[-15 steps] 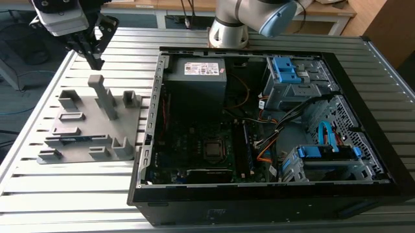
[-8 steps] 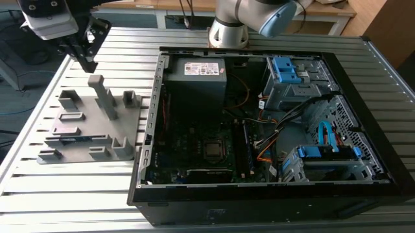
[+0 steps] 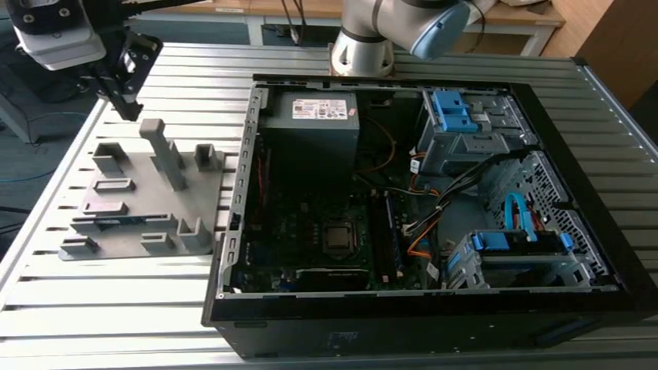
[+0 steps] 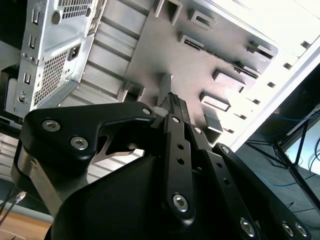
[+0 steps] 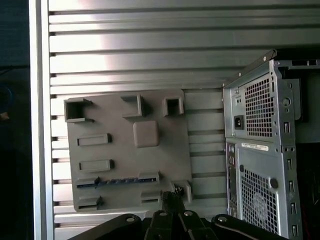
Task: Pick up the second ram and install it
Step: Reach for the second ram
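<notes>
Gripper (image 3: 132,114) is hovering clenched, empty, upper left of the exterior view; the 2nd ram (image 3: 129,222) is lying lower, its length running left-right.

- The worktop (image 3: 113,287) is a metal surface of long parallel slats, grooved between them, pale and reflective in the exterior view.
- A gray holder tray (image 3: 125,206) lies flat on it toward the exterior view's left, with upright blocks rising from its plate.
- An open black computer case (image 3: 411,327) lies on its side just beside the tray, toward the exterior view's right, with its interior facing up.
</notes>
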### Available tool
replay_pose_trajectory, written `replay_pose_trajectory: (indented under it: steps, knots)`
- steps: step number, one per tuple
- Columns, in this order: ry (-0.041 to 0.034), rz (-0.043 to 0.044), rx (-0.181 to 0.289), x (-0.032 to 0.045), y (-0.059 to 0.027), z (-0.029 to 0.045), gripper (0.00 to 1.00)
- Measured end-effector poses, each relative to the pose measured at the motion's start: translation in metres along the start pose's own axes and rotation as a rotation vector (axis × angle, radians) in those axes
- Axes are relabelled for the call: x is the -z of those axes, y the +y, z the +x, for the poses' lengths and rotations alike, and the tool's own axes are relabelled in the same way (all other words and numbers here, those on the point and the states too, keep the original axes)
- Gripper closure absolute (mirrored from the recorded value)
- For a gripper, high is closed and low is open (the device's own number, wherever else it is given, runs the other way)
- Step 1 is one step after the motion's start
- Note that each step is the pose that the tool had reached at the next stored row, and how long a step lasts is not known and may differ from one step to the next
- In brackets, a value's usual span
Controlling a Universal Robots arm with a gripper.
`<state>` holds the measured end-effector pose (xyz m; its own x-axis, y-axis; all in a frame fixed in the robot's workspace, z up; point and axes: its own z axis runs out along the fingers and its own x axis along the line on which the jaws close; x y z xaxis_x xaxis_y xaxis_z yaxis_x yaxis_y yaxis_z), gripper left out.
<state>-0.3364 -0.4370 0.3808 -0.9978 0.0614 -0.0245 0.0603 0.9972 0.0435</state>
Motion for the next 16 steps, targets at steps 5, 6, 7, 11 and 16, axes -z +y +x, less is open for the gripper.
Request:
replay_pose_trajectory:
  steps: [5,6,7,11,16]
  knots:
    - [0.0,-0.0001,0.002,-0.0018,-0.0041,0.0085,0.9]
    - [0.0001,-0.0001,0.002,-0.0022,-0.005,0.0105,0.9]
    - [0.0001,0.0,0.002,-0.0025,-0.0057,0.0124,0.9]
    - [0.0001,-0.0002,0.004,-0.0039,-0.0091,0.0197,0.9]
    - [0.0002,-0.0002,0.006,-0.006,-0.0131,0.0275,0.9]
